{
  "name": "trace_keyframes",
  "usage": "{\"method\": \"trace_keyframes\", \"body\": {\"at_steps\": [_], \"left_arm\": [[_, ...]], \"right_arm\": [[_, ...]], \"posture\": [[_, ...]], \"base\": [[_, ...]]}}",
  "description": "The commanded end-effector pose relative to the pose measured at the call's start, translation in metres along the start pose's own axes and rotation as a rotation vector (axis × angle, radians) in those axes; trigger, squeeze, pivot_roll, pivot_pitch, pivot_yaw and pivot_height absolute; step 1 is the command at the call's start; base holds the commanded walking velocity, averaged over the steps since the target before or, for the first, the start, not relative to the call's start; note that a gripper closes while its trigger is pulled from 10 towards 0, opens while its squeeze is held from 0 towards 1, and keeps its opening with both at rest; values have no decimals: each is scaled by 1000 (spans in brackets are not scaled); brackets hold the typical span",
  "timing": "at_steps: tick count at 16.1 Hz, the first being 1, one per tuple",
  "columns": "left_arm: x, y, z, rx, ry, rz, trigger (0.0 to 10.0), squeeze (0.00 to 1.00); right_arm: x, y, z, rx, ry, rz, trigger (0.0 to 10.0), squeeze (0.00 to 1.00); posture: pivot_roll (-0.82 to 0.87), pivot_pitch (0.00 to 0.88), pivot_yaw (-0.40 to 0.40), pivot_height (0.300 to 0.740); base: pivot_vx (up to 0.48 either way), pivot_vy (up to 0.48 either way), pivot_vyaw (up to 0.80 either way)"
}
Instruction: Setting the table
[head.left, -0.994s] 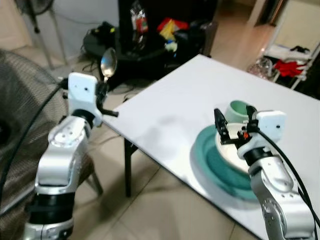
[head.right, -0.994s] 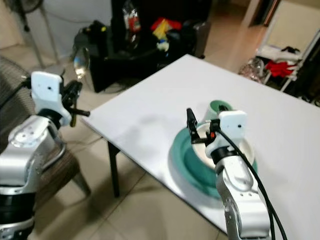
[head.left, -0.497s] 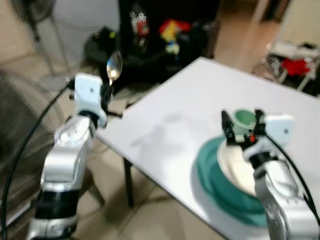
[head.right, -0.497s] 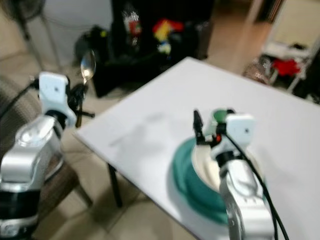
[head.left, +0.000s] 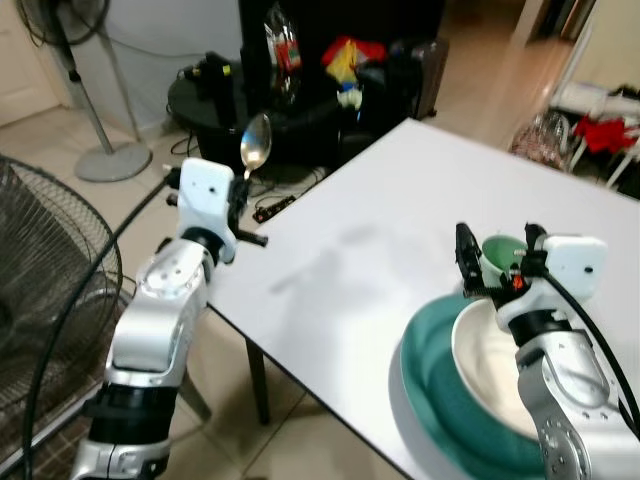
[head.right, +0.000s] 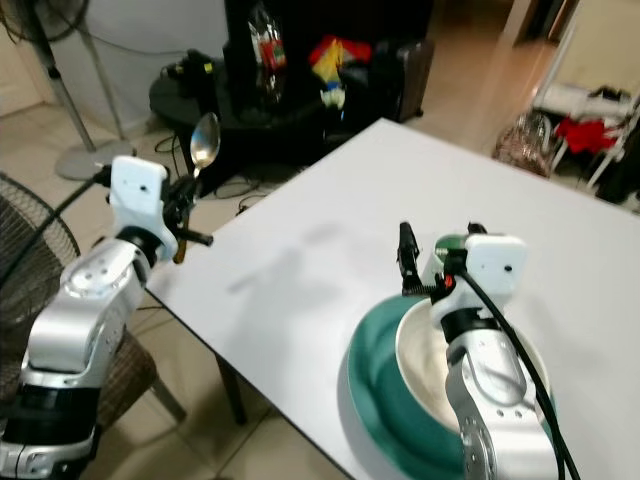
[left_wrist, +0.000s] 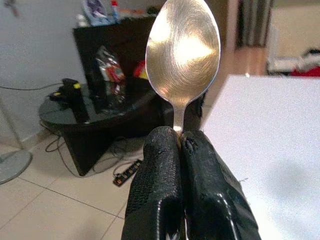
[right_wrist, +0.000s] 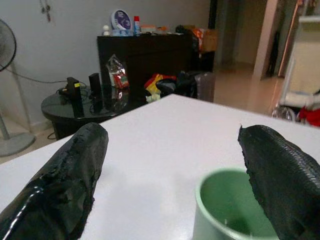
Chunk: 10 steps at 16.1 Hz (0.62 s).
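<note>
1. Polished metal spoon (left_wrist: 182, 52). Held upright, bowl up, by the left gripper (head.left: 238, 195), jaws clamped tight on the handle just under the bowl. It hangs off the counter's near-left corner, over the tiled floor. Judged reason: carried clear of the surface, handle down, ready to be laid beside the plate.

2. White rectangular counter (head.left: 360, 250). Bare across its left and far parts; the place setting sits at the near right.

3. Large teal round plate (head.left: 430, 385), with a white ceramic bowl (head.left: 490, 365) nested in it. Judged the core of the setting, stacked as a diner would find them.

4. Pale green cup (right_wrist: 227, 207). Stands upright just beyond the bowl, mouth open. The right gripper (head.left: 498, 255) hovers above it, jaws wide apart, holding nothing; its fingers (right_wrist: 65, 170) point level, well above the cup's rim, not yet placed for a grasp or a release.

5. Notes on views. The left wrist view settles the grip, showing the two pads shut on the thin handle, which the head views leave too small to judge. The right wrist view shows the cup's empty interior. The head views alone give the spoon's distance from the plate: well apart.

6. Surroundings: black wire-guard fan (head.left: 50, 300) at near left; dark cabinet (right_wrist: 145, 55) beyond the counter.
</note>
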<state>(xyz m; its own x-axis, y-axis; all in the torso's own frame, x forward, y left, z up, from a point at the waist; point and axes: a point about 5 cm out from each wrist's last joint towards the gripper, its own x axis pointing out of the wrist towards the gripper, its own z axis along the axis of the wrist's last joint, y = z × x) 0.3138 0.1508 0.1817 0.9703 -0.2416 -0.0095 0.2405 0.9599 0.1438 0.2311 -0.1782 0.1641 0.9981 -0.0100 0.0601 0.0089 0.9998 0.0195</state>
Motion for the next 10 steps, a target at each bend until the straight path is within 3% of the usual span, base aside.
{"method": "trace_keyframes", "body": {"at_steps": [1, 5, 7, 8, 10], "left_arm": [[2, 0, 7, 24, -27, -10, 10000, 0], [5, 0, 7, 34, -23, -22, 10000, 0], [8, -3, 8, 38, -27, -36, 10000, 0], [9, -4, 8, 61, -29, -38, 10000, 0], [10, -4, 8, 82, -30, -34, 10000, 0]], "right_arm": [[-3, -1, -4, 5, 28, -14, 10000, 0], [-7, -3, -3, 9, 29, -42, 10000, 0], [-8, -4, -2, 9, 25, -52, 10000, 0], [-9, -4, -2, 9, 22, -59, 10000, 0], [-10, -5, -1, 9, 20, -71, 10000, 0]], "posture": [[-12, 0, 16, 740], [-29, 0, 38, 740], [-37, 0, 47, 740], [-41, 0, 51, 740], [-46, 0, 56, 740]], "base": [[0, 480, 0], [0, 480, 0], [0, 478, -800], [0, 0, -800], [0, -480, -400]]}}
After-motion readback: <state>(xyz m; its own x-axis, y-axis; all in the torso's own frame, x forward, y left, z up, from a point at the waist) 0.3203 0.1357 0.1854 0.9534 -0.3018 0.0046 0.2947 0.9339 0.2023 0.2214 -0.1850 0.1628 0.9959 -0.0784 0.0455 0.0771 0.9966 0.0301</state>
